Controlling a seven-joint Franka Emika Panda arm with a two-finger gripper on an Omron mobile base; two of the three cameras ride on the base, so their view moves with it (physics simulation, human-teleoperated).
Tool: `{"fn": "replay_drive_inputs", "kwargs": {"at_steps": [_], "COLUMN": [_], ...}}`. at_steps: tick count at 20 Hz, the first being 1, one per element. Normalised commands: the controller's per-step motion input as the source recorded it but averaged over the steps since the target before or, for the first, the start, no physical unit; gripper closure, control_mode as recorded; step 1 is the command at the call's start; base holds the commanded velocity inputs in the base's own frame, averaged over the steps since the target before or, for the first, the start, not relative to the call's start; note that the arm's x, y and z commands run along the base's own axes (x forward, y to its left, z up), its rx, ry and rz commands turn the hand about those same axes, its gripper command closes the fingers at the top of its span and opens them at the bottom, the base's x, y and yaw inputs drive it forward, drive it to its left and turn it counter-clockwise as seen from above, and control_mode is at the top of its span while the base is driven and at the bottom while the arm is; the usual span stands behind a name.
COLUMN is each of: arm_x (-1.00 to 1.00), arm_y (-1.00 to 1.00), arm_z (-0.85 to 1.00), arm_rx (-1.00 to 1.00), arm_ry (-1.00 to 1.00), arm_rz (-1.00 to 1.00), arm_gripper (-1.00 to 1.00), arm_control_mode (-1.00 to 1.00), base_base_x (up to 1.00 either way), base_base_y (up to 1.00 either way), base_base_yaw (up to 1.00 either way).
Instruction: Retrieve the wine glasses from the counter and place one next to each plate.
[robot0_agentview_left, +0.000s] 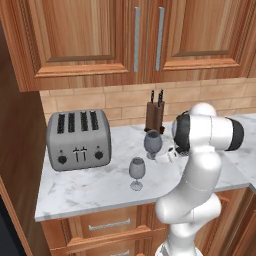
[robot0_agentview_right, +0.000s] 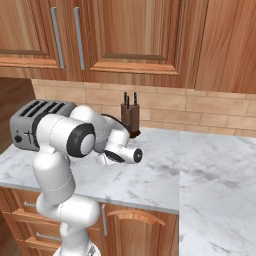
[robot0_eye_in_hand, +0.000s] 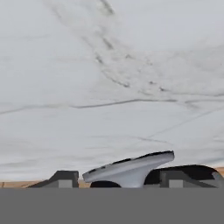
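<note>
1. My pincer (robot0_agentview_left: 167, 156) sits low over the counter (robot0_agentview_left: 95, 187), just beside the darker wine glass (robot0_agentview_left: 153, 142), level with its stem rather than its bowl.
2. In the hand view the glass's round foot (robot0_eye_in_hand: 131, 168) lies between my two fingertips (robot0_eye_in_hand: 65, 178). The jaws stand apart, one either side of it, clamped on nothing as far as I can see. Whether a pad already brushes the foot I cannot tell.
3. I judge the step in hand to be taking this glass. To do it well I want the stem centred between the pads, not nearer one of them. An off-centre squeeze would push the glass sideways and tip it.
4. I should grip the stem above the foot and below the bowl. Close gently and evenly, since the glass looks light and top-heavy and will slide on marble.
5. The paler wine glass (robot0_agentview_left: 136, 170) stands apart from my pincer, on the far side of the dark one and nearer the counter's front edge. I should lift straight up before swinging, so the foot clears it.
6. The knife block (robot0_agentview_left: 155, 114) stands beyond the dark glass by the wall, and the toaster (robot0_agentview_left: 77, 139) is well off past both glasses — neither is in my way if I rise first.
7. Keep the glass upright through the carry, and set it beside a plate, not on it.
</note>
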Motion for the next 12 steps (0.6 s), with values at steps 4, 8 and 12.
{"fn": "replay_drive_inputs", "kwargs": {"at_steps": [4, 8, 12], "arm_x": [-0.09, -0.23, -0.59], "arm_y": [-0.15, -0.16, -0.08], "arm_z": [0.21, 0.74, 1.0], "arm_rx": [0.15, 0.08, 0.02], "arm_ry": [0.0, -0.01, -0.11], "arm_rz": [-0.08, -0.06, -0.03], "arm_gripper": [1.0, 1.0, 1.0], "arm_control_mode": [-1.0, -1.0, -1.0], "base_base_x": [0.0, 0.0, 0.0], "base_base_y": [0.0, 0.0, 0.0], "base_base_yaw": [0.0, 0.0, 0.0]}}
